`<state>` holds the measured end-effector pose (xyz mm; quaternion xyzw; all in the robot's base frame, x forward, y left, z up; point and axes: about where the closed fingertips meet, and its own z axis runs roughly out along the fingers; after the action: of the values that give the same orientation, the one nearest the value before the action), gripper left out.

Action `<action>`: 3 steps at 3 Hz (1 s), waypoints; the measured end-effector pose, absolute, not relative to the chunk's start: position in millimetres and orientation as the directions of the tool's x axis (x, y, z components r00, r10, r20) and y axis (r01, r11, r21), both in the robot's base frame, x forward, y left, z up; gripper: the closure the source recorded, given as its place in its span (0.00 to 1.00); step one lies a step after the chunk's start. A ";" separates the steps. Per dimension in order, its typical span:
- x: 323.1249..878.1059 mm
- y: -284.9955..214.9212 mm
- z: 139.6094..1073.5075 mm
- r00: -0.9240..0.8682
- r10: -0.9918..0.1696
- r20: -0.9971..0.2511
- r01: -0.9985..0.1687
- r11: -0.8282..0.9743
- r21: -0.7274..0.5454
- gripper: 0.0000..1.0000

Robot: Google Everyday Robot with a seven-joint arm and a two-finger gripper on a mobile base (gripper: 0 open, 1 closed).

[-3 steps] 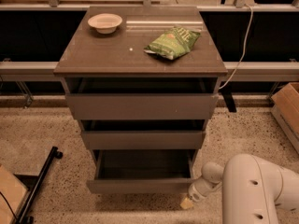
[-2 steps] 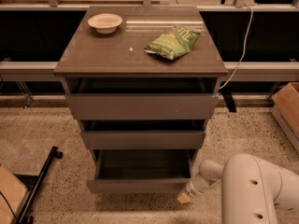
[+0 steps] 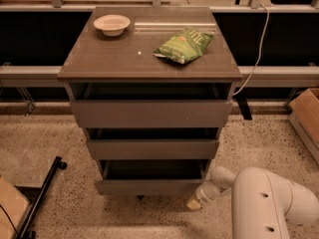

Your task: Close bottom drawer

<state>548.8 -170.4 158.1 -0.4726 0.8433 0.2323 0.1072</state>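
1. The bottom drawer [image 3: 149,185] is seen at the foot of the desk [image 3: 124,59], pulled out, with its dark box interior exposed behind the shallow front panel.
2. The gripper [image 3: 195,202] is found low at the desk's front right corner, just beside the right end of the drawer's front panel; contact cannot be confirmed. Whether it is open or closed cannot be told.
3. The arm [image 3: 264,203] is seen to the right of the desk's base, reaching in towards that corner.
4. The step in hand is judged to be the push on the panel: the drawer is not yet shut, so the task is partway through.
5. For the next move, the gripper would need to be kept at the panel's right end, and a straight push towards the desk's back continued.
6. A push kept at the panel's end could skew the drawer in its runners.
7. The bowl [image 3: 111,24] and bag [image 3: 183,45] on the desk's top need not be touched.
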 end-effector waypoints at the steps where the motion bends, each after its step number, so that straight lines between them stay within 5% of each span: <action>1: 546.8 -168.8 156.3 -0.531 -0.748 -0.400 -0.846 0.444 0.294 0.83; 2: 549.1 -166.2 155.0 -0.527 -0.745 -0.409 -0.849 0.443 0.287 0.55; 3: 576.9 -159.7 158.8 -0.497 -0.727 -0.474 -0.865 0.454 0.211 0.69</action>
<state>576.9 -159.7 158.8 -0.4753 0.8376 0.2166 0.1600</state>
